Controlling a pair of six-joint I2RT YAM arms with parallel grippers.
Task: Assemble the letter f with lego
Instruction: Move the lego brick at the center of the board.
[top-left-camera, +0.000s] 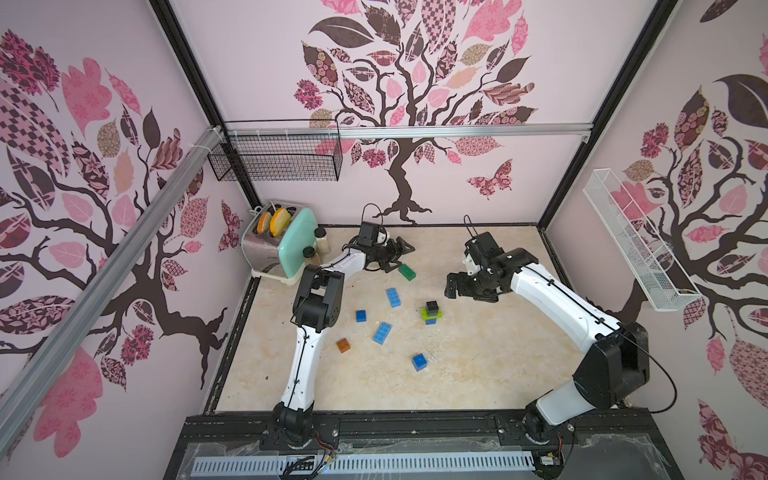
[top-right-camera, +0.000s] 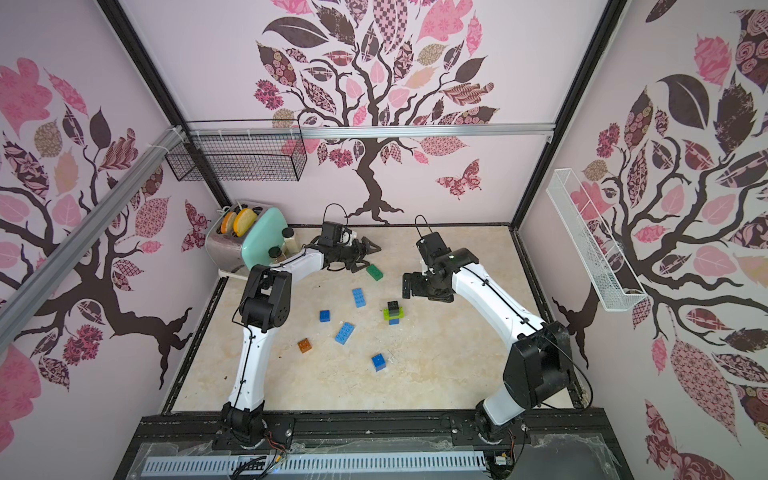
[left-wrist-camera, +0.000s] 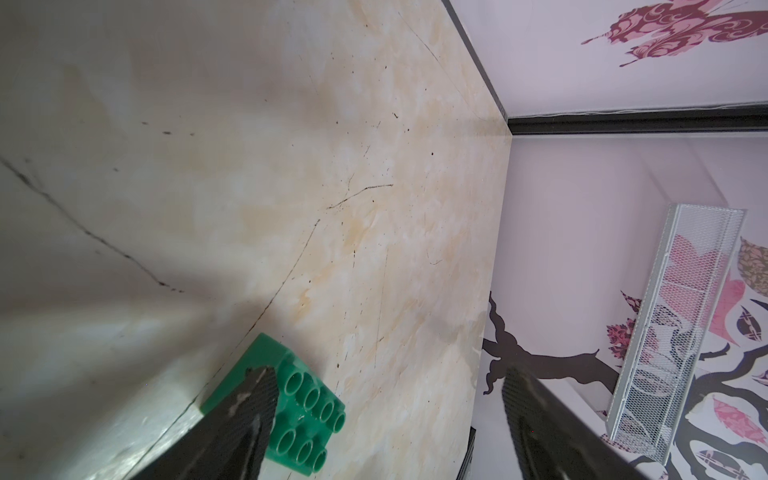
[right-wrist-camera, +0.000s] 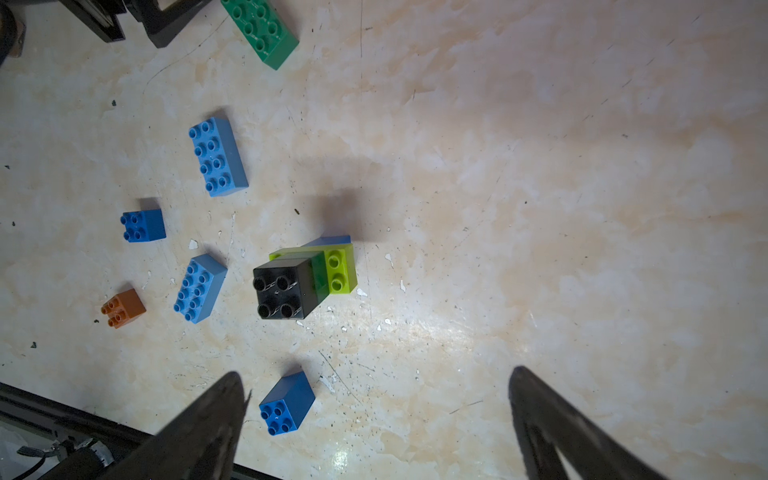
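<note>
Top views, setting: a pale marbled table (top-left-camera: 478, 353) fills the middle of the frame, and a toaster (top-left-camera: 286, 245) stands at its upper left corner.
Left gripper (top-left-camera: 401, 257): upper centre of the frame, low over the table, jaws spread and gripping nothing.
Dark green brick (top-left-camera: 407, 272): oblong, flat on the table, studs up, just lower right of the left gripper. In the left wrist view one finger (left-wrist-camera: 245, 415) overlaps its edge; whether they touch cannot be told.
Right gripper (top-left-camera: 452, 287): right of centre, jaws spread wide and empty, held above the table, upper right of the stack.
Stack (top-left-camera: 431, 313): centre of the frame, apart from both grippers. A black brick (right-wrist-camera: 282, 286) is on top, a lime green brick (right-wrist-camera: 340, 270) is lower down, and a light blue base brick (right-wrist-camera: 332, 240) shows beneath.
Loose bricks, left and lower left of the stack: long light blue brick (top-left-camera: 393, 297), second long light blue brick (top-left-camera: 382, 332), blue square brick (top-left-camera: 360, 316), brown brick (top-left-camera: 343, 345).
Nearest blue brick (top-left-camera: 419, 362): square, lying below the stack.
</note>
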